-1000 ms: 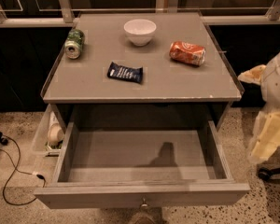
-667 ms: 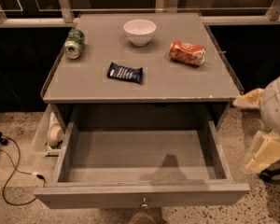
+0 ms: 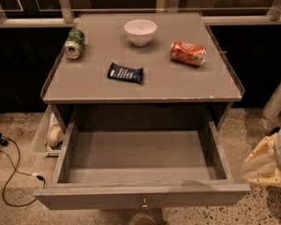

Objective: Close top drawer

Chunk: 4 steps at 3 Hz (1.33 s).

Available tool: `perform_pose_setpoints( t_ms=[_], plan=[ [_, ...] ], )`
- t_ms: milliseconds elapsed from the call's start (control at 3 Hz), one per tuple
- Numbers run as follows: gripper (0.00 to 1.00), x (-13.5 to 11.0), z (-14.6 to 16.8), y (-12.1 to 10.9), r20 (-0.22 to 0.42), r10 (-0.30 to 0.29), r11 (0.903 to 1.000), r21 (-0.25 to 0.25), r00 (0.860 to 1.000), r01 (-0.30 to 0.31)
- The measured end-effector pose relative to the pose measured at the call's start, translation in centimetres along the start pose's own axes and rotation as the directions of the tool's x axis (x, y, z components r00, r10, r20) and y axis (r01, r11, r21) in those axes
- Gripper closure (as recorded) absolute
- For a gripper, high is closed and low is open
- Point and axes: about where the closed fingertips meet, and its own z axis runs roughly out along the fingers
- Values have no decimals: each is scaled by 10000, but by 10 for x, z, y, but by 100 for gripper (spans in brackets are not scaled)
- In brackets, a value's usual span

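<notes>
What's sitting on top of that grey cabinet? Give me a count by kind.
Cans: 2, the green can and the orange can
Bowls: 1, the white bowl
Packets: 1, the dark blue packet
Total: 4
The gripper is low at the right, beside the open top drawer.

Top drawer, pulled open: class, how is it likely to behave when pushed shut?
The top drawer looks like stiff board and holds nothing, so it probably slides light. It is wide, so an off-centre push may skew it; near the knob seems safer. The gripper is low at the view's right edge, apart from it.
</notes>
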Motion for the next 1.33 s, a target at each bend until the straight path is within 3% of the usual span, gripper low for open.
perform_pose_setpoints(
  t_ms=[333, 667, 1000, 1333],
  plan=[
    [89, 1, 1, 2, 7, -6, 10000, -21, 10000, 6],
    [100, 1, 1, 2, 7, -6, 10000, -21, 10000, 6],
    [100, 7, 34, 17, 254, 277, 9992, -294, 9993, -269],
    [100, 24, 93, 44, 855, 987, 9945, -435, 9914, -952]
  ],
)
